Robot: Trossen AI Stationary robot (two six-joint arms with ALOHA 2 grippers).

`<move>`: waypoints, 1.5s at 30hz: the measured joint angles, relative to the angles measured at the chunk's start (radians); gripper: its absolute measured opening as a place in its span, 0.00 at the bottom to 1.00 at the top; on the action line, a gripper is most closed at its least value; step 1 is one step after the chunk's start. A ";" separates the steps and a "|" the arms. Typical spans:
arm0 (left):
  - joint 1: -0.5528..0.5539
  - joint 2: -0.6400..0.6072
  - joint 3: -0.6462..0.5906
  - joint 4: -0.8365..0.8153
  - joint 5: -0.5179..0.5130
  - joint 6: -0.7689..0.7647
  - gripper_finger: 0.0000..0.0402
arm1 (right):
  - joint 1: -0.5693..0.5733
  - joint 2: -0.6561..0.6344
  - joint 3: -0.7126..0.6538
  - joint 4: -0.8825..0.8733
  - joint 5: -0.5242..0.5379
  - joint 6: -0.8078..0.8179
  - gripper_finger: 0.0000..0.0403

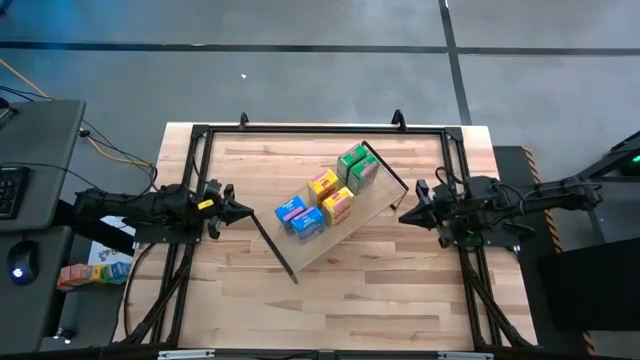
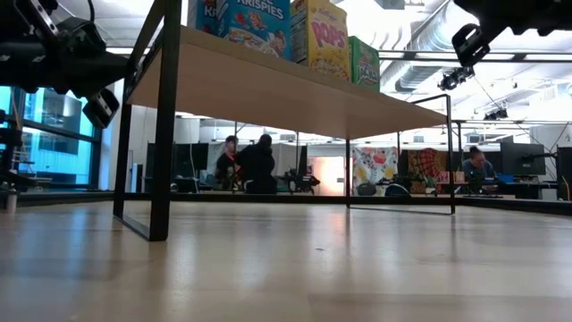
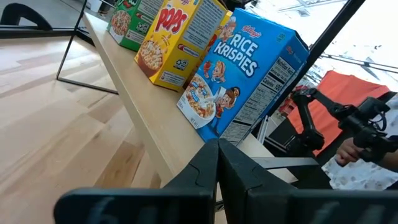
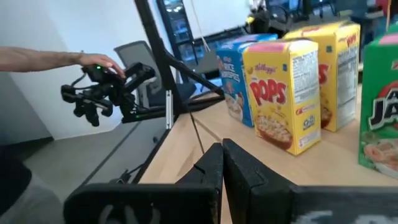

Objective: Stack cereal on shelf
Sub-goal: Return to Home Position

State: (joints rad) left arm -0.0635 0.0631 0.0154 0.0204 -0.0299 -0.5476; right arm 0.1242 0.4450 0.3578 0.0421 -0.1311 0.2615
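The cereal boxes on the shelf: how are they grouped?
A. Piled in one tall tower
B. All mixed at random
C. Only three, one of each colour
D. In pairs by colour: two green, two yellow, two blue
D: the high view shows two green boxes, two yellow boxes and two blue boxes, each colour paired, in a row along the shelf.

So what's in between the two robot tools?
The shelf, sitting slantwise with green, yellow and blue cereal boxes on it. The high view shows it between the left tool and the right tool.
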 joint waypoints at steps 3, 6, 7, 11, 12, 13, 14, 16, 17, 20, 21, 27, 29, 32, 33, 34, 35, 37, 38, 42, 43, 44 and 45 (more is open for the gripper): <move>0.000 0.000 0.000 -0.002 0.000 0.000 0.00 | 0.001 -0.048 -0.042 0.034 -0.005 -0.035 0.00; 0.000 0.000 -0.001 -0.004 0.000 0.000 0.00 | 0.001 -0.105 -0.135 0.151 0.007 -0.079 0.00; 0.000 0.000 -0.001 -0.004 0.000 0.000 0.00 | 0.000 -0.124 -0.169 0.199 0.020 -0.081 0.00; 0.000 0.000 -0.002 -0.004 0.000 0.001 0.00 | -0.010 -0.195 -0.269 0.322 0.034 -0.080 0.00; 0.001 0.000 -0.002 -0.004 0.000 0.001 0.00 | -0.013 -0.212 -0.285 0.322 0.033 -0.080 0.00; 0.003 0.000 -0.002 -0.004 0.000 0.001 0.00 | -0.015 -0.228 -0.300 0.318 0.033 -0.079 0.00; 0.007 0.000 -0.002 -0.005 0.002 0.001 0.00 | -0.017 -0.244 -0.316 0.310 0.033 -0.079 0.00; 0.017 0.000 -0.002 -0.007 0.003 0.001 0.00 | -0.024 -0.270 -0.348 0.297 0.033 -0.079 0.00; 0.022 0.000 -0.002 -0.010 0.000 0.001 0.00 | -0.030 -0.282 -0.348 0.270 0.034 -0.080 0.00; 0.032 0.003 -0.005 -0.021 0.005 0.002 0.00 | -0.041 -0.309 -0.348 0.180 0.045 -0.101 0.00; 0.032 0.001 -0.005 -0.019 0.004 0.002 0.00 | -0.044 -0.317 -0.348 0.147 0.045 -0.114 0.00; 0.032 0.002 -0.005 -0.016 0.002 0.002 0.00 | -0.052 -0.321 -0.347 -0.021 0.076 -0.126 0.00; 0.032 0.002 -0.005 -0.014 0.002 0.002 0.00 | -0.052 -0.312 -0.347 -0.022 0.076 -0.127 0.00; 0.031 0.002 -0.005 -0.014 0.000 0.002 0.00 | -0.052 -0.298 -0.347 -0.026 0.098 -0.102 0.00; 0.031 0.002 -0.005 -0.014 0.000 0.002 0.00 | -0.052 -0.293 -0.347 -0.028 0.115 -0.095 0.00; 0.031 0.002 -0.005 -0.013 0.000 0.002 0.00 | -0.052 -0.289 -0.347 -0.029 0.125 -0.088 0.00; 0.030 0.001 -0.005 -0.013 0.000 0.002 0.00 | -0.052 -0.285 -0.347 -0.029 0.128 -0.083 0.00; 0.031 0.000 -0.005 -0.012 0.000 0.002 0.00 | -0.052 -0.281 -0.347 -0.030 0.127 -0.079 0.00; 0.031 0.000 -0.005 -0.012 -0.001 0.002 0.00 | -0.052 -0.280 -0.347 -0.030 0.127 -0.079 0.00; 0.031 0.000 -0.005 -0.011 -0.001 0.001 0.00 | -0.052 -0.281 -0.347 -0.030 0.127 -0.079 0.00; 0.031 0.000 -0.005 -0.011 -0.001 0.001 0.00 | -0.052 -0.281 -0.347 -0.030 0.127 -0.079 0.00; 0.031 0.000 -0.005 -0.011 -0.001 0.001 0.00 | -0.052 -0.281 -0.347 -0.030 0.127 -0.079 0.00; 0.031 0.000 -0.005 -0.011 -0.001 0.001 0.00 | -0.052 -0.281 -0.347 -0.030 0.127 -0.079 0.00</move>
State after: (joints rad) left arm -0.0330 0.0631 0.0109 0.0096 -0.0307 -0.5465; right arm 0.0723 0.1638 0.0105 0.0116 -0.0040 0.1825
